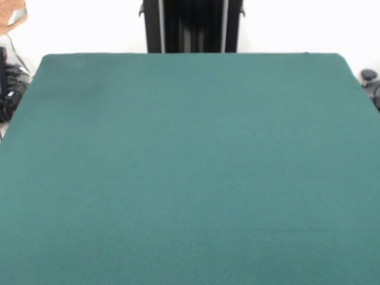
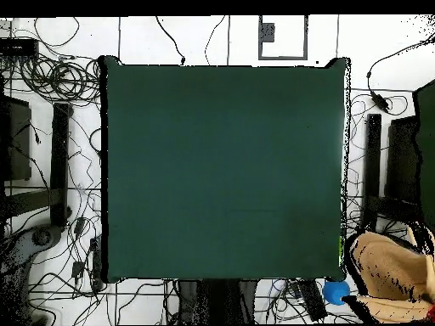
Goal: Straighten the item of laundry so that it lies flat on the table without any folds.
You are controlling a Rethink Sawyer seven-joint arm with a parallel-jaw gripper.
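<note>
You are looking at the table [image 1: 190,178] with nothing showing on its green cloth; the towel is appearing in neither view, so its look and place cannot be told. The gripper is showing nowhere, only the pedestal [image 1: 193,27] at the far edge. Starting now, you are risking a grasp at bare felt.

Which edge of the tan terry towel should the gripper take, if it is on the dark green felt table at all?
Nothing to grip yet: the dark green felt table shows no towel in either view. Overhead, a tan shape sits off the table beside one corner; I cannot tell what it is. The gripper is not in view. Best to wait.
</note>
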